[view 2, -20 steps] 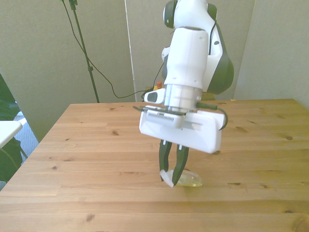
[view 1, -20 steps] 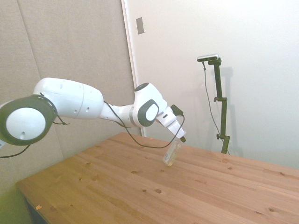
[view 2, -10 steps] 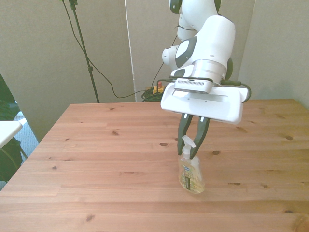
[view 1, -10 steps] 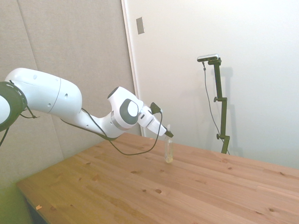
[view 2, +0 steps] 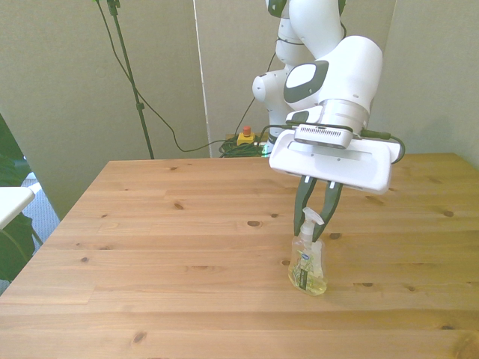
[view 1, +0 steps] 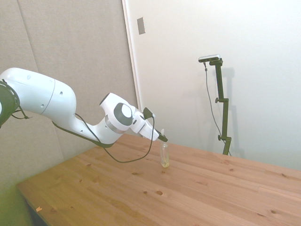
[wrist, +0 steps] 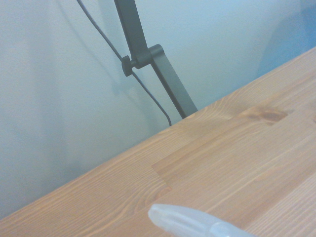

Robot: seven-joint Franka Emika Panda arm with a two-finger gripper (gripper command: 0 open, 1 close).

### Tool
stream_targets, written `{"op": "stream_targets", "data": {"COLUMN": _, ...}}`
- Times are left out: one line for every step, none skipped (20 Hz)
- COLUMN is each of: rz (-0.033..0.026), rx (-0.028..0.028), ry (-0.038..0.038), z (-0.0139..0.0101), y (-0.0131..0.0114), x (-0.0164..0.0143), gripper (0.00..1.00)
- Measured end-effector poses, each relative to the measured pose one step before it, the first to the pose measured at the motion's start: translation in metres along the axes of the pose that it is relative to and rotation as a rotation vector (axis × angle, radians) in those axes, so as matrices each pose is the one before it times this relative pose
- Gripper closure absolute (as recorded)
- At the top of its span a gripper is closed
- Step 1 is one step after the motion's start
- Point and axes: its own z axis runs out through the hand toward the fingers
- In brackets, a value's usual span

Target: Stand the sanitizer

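The sanitizer point(view 2: 307, 273) is a small clear bottle of yellowish liquid with a white pump top. It stands upright on the wooden table point(view 2: 150, 224), toward the front view's right. My gripper point(view 2: 315, 238) reaches down from above it, its dark fingers closed around the neck just under the pump head. In the side view the sanitizer point(view 1: 164, 157) stands on its base on the table point(view 1: 211, 188), with the gripper point(view 1: 163, 139) at its top. In the wrist view only the blurred white tip of the sanitizer point(wrist: 187, 222) shows.
A red button box point(view 2: 245, 136) and cables lie behind the table. A green leaf point(view 2: 11, 247) and a white surface point(view 2: 11, 202) sit off the table edge at the front view's left.
The sanitizer went from lying tilted on the table to upright. The gripper rose with its top and shifted toward the front view's right, and the wrist rotated.
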Motion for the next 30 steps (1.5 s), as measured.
{"op": "stream_targets", "data": {"rz": 0.00072, "rx": -0.00061, "ry": -0.00091, "z": -0.00047, "y": 0.00056, "x": 0.0002, "gripper": 0.0}}
{"op": "stream_targets", "data": {"rz": 0.00055, "rx": -0.0002, "ry": -0.0004, "z": -0.00029, "y": 0.00026, "x": 0.00023, "gripper": 0.0}}
{"op": "stream_targets", "data": {"rz": 0.00017, "rx": -0.00012, "ry": -0.00016, "z": -0.00009, "y": 0.0001, "x": 0.00006, "gripper": 0.0}}
{"op": "stream_targets", "data": {"rz": -0.00002, "rx": -0.00046, "ry": -0.00012, "z": 0.00006, "y": 0.00022, "x": -0.00002, "gripper": 0.0}}
{"op": "stream_targets", "data": {"rz": 0.00002, "rx": -0.00042, "ry": 0.00008, "z": 0.0001, "y": 0.00015, "x": 0.00005, "gripper": 0.0}}
{"op": "stream_targets", "data": {"rz": -0.00001, "rx": -0.0018, "ry": 0.00019, "z": 0.00043, "y": 0.00063, "x": 0.00006, "gripper": 0.0}}
{"op": "stream_targets", "data": {"rz": -0.00006, "rx": -0.00278, "ry": -0.00009, "z": 0.0008, "y": 0.00124, "x": 0.00002, "gripper": 0.0}}
{"op": "stream_targets", "data": {"rz": 0.00053, "rx": -0.00245, "ry": 0.0, "z": 0.00074, "y": 0.00107, "x": 0.00028, "gripper": 0.0}}
{"op": "stream_targets", "data": {"rz": 0.00153, "rx": -0.00134, "ry": 0.00014, "z": 0.00041, "y": 0.00045, "x": 0.00058, "gripper": 0.0}}
{"op": "stream_targets", "data": {"rz": 0.003, "rx": -0.0012, "ry": 0.00002, "z": 0.0003, "y": 0.00016, "x": 0.0009, "gripper": 0.0}}
{"op": "stream_targets", "data": {"rz": 0.00281, "rx": -0.00168, "ry": 0.00024, "z": 0.00044, "y": 0.00027, "x": 0.00104, "gripper": 0.0}}
{"op": "stream_targets", "data": {"rz": 0.00189, "rx": -0.00208, "ry": 0.00012, "z": 0.00041, "y": 0.00026, "x": 0.00078, "gripper": 0.0}}
{"op": "stream_targets", "data": {"rz": 0.00058, "rx": -0.00113, "ry": 0.00038, "z": 0.0004, "y": 0.00031, "x": 0.00067, "gripper": 0.0}}
{"op": "stream_targets", "data": {"rz": -0.00078, "rx": -0.00097, "ry": 0.00011, "z": 0.0003, "y": 0.00029, "x": 0.0004, "gripper": 0.0}}
{"op": "stream_targets", "data": {"rz": -0.00241, "rx": -0.00097, "ry": -0.00043, "z": 0.00019, "y": 0.00026, "x": -0.00009, "gripper": 0.0}}
{"op": "stream_targets", "data": {"rz": -0.00305, "rx": -0.00136, "ry": -0.00152, "z": 0.00013, "y": 0.00028, "x": -0.00053, "gripper": 0.0}}
{"op": "stream_targets", "data": {"rz": -0.00473, "rx": -0.00217, "ry": -0.00461, "z": 0.00007, "y": 0.00033, "x": -0.00122, "gripper": 0.0}}
{"op": "stream_targets", "data": {"rz": -0.00643, "rx": -0.00283, "ry": -0.00642, "z": 0.00005, "y": 0.00054, "x": -0.0017, "gripper": 0.0}}
{"op": "stream_targets", "data": {"rz": -0.0059, "rx": -0.00343, "ry": -0.00826, "z": 0.00006, "y": 0.00073, "x": -0.0023, "gripper": 0.0}}
{"op": "stream_targets", "data": {"rz": -0.00725, "rx": -0.0057, "ry": -0.01446, "z": 0.00025, "y": 0.00075, "x": -0.00255, "gripper": 0.0}}
{"op": "stream_targets", "data": {"rz": -0.00952, "rx": -0.00399, "ry": -0.01444, "z": 0.00012, "y": 0.00003, "x": -0.00233, "gripper": 0.0}}
{"op": "stream_targets", "data": {"rz": -0.01157, "rx": -0.00139, "ry": -0.01307, "z": -0.00038, "y": -0.00075, "x": -0.00256, "gripper": 0.0}}
{"op": "stream_targets", "data": {"rz": -0.01042, "rx": -0.00084, "ry": -0.0127, "z": -0.00047, "y": -0.00081, "x": -0.00283, "gripper": 0.0}}
{"op": "stream_targets", "data": {"rz": -0.01498, "rx": -0.00117, "ry": -0.00948, "z": -0.00064, "y": -0.0004, "x": -0.00295, "gripper": 0.0}}
{"op": "stream_targets", "data": {"rz": -0.01016, "rx": -0.00628, "ry": -0.0114, "z": -0.00096, "y": 0.00098, "x": -0.00333, "gripper": 0.0}}
{"op": "stream_targets", "data": {"rz": -0.01773, "rx": -0.01801, "ry": -0.01998, "z": -0.00129, "y": 0.00292, "x": -0.004, "gripper": 0.0}}
{"op": "stream_targets", "data": {"rz": -0.01654, "rx": -0.02032, "ry": -0.0258, "z": -0.00371, "y": 0.00344, "x": -0.00439, "gripper": 0.0}}
{"op": "stream_targets", "data": {"rz": -0.01605, "rx": -0.02653, "ry": -0.02894, "z": -0.0059, "y": 0.0041, "x": -0.0028, "gripper": 0.0}}
{"op": "stream_targets", "data": {"rz": -0.01514, "rx": -0.03322, "ry": -0.03085, "z": -0.0074, "y": 0.00687, "x": 0.00055, "gripper": 0.0}}
{"op": "stream_targets", "data": {"rz": -0.01288, "rx": -0.0305, "ry": -0.0296, "z": -0.00891, "y": 0.0082, "x": 0.00294, "gripper": 0.0}}
